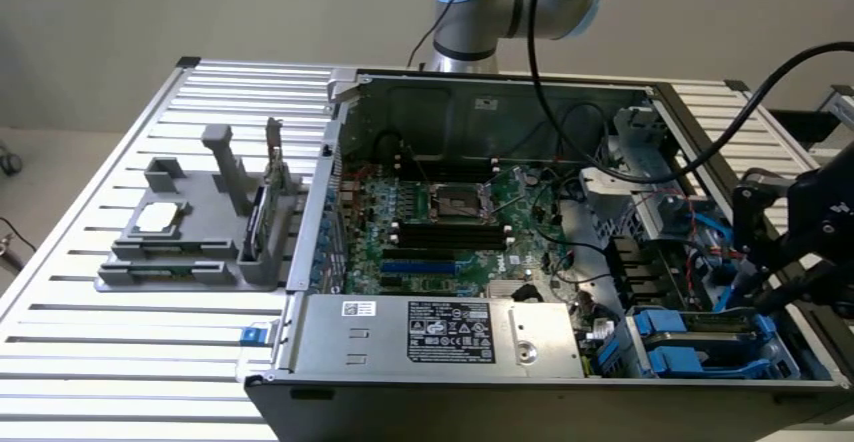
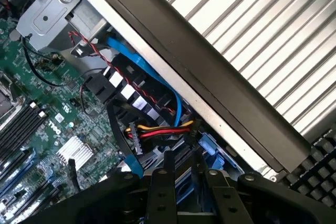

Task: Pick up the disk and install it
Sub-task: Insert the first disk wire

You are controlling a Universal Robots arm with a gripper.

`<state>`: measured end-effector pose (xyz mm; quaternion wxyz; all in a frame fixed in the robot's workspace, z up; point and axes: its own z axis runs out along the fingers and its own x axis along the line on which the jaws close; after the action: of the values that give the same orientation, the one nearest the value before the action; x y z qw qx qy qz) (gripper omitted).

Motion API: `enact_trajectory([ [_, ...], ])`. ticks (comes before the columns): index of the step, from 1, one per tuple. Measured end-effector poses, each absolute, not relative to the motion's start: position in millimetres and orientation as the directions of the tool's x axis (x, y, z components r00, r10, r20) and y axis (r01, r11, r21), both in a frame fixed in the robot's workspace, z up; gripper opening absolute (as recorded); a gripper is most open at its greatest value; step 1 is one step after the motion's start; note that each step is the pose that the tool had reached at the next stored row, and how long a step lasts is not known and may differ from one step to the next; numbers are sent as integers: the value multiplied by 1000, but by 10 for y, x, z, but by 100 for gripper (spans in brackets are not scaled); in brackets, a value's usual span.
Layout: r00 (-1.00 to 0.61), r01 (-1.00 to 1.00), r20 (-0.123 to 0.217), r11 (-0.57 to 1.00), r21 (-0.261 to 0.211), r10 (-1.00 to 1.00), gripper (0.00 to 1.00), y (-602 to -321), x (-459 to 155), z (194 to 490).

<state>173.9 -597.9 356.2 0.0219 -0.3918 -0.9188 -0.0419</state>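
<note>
Disk (image 1: 703, 334), in its blue frame, sat in the drive bay at the four o'clock corner of the open computer case (image 1: 467, 97) in the exterior view, likely because the red and yellow cables (image 2: 157, 129) ended right beside that bay. We saw the gripper (image 2: 185, 176) reaching down at the bay's three o'clock side, just above the blue frame, probably to stay clear of those cables. Whether it gripped the disk or stood loose around it, we could not tell.
</note>
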Motion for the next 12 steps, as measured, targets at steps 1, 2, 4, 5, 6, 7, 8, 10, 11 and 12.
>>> enact_trajectory([
  [1, -689, 724, 77, 686, 64, 720, 27, -5979, 1739, 3561],
  [2, -687, 727, 79, 684, 66, 722, 27, -5981, 1740, 3560],
  [4, -680, 733, 80, 677, 67, 729, 27, -5985, 1741, 3555],
  [5, -675, 738, 80, 672, 67, 733, 27, -5988, 1742, 3552],
  [6, -670, 742, 80, 667, 66, 738, 27, -5991, 1742, 3550],
  [7, -665, 747, 80, 661, 67, 743, 27, -5994, 1742, 3544],
  [8, -658, 753, 80, 655, 67, 749, 27, -5997, 1742, 3537],
  [10, -643, 766, 80, 640, 67, 762, 27, -6000, 1742, 3515],
  [11, -636, 771, 80, 633, 66, 767, 27, -6002, 1742, 3503],
  [12, -630, 777, 80, 626, 67, 773, 27, -6003, 1742, 3488],
])
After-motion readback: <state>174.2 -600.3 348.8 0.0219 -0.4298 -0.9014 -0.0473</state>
